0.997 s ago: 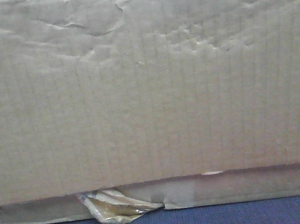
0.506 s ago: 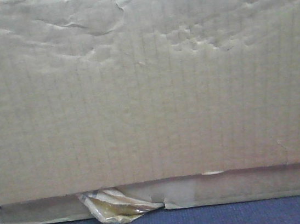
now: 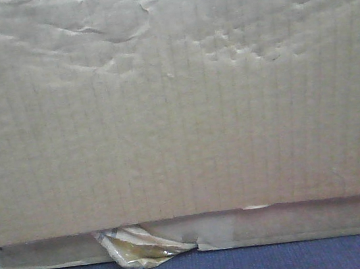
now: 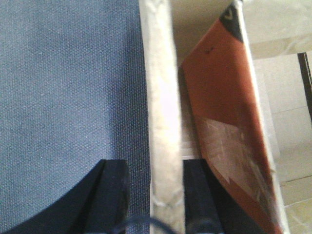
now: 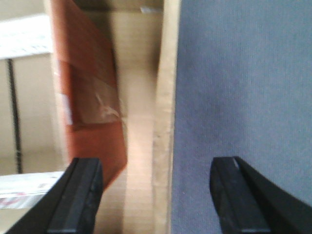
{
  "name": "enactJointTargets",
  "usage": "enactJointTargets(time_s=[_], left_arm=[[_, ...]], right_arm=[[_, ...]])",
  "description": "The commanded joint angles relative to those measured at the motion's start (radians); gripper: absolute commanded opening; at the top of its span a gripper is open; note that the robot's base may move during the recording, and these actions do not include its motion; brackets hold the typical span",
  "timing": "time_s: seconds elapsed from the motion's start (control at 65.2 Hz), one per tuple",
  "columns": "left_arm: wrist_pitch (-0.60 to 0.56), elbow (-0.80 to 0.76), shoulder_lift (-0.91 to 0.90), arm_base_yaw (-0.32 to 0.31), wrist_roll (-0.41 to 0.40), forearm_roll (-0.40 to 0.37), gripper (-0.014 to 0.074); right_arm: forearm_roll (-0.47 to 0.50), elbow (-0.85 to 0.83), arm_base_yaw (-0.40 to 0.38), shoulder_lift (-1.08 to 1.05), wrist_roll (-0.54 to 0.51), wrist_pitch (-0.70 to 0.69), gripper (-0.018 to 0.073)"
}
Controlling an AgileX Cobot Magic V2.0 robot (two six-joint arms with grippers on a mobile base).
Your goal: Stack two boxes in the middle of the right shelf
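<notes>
Front view: your dented cardboard box point(image 3: 176, 108) fills the frame, its tape tuft point(image 3: 139, 249) at the bottom edge, on blue cloth point(image 3: 264, 266). Left wrist: the left gripper point(image 4: 155, 168) sits astride the box wall, jaws slightly spread, and a reddish-brown board point(image 4: 219, 97) leans inside. Right wrist: the right gripper point(image 5: 156, 168) straddles the wall with its jaws wide apart, touching neither side.

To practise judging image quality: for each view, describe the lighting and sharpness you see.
Exterior front view: dim, flat, greenish light on the cardboard box; slightly soft, no glare. Left wrist view: the box wall is washed out near white. Right wrist view: board and box wall blurred, edges smeared.
</notes>
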Motion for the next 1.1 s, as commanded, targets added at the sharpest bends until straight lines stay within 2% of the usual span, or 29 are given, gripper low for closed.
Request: enactJointTargets(time_s=[0.0, 0.184, 0.245, 0.445, 0.659, 1.089], left_arm=[[-0.003, 0.001, -0.004, 0.002, 0.000, 0.000, 0.0176], [-0.003, 0.001, -0.004, 0.002, 0.000, 0.002, 0.0176], [-0.003, 0.001, -0.004, 0.002, 0.000, 0.002, 0.0176], [-0.003, 0.001, -0.004, 0.002, 0.000, 0.002, 0.0176], [-0.003, 0.001, -0.004, 0.002, 0.000, 0.002, 0.0176], [-0.003, 0.001, -0.004, 0.002, 0.000, 0.002, 0.0176]], right_arm=[[-0.002, 0.036, 0.000, 0.002, -0.001, 0.000, 0.0321], [-0.002, 0.048, 0.000, -0.004, -0.001, 0.000, 0.0204], [-0.002, 0.048, 0.000, -0.008, -0.001, 0.000, 0.0190], [-0.002, 0.067, 0.000, -0.008, -0.001, 0.000, 0.0190], [-0.012, 0.076, 0.051, -0.008, -0.001, 0.000, 0.0190], [-0.049, 0.076, 0.051, -0.008, -0.001, 0.000, 0.0190]])
